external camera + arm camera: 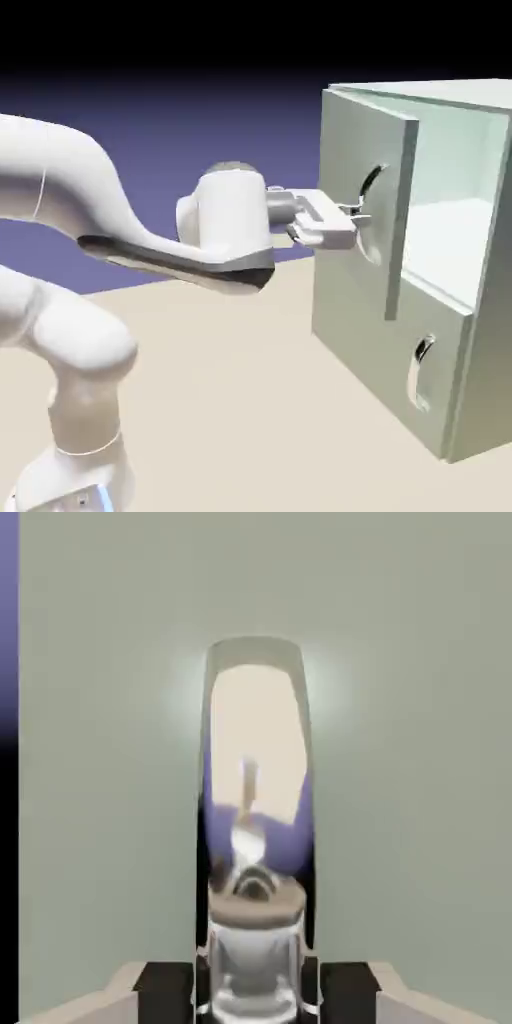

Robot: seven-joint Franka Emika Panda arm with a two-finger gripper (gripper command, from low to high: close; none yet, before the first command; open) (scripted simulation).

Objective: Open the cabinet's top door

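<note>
Gripper [352, 214] clenching handle [256, 812] of top door [365, 200]; door standing partly ajar on cabinet [480, 330]. Pulling stage; needing wider outward swing w/o slipping off.

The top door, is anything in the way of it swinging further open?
Nothing visible blocks it. The top door is partly ajar, the pincer is shut on its handle, and only the robot's own arm stands in front of the cabinet.

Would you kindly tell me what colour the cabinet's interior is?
White, seen best in the exterior view, behind the part-open pale grey-green top door of the cabinet.
</note>
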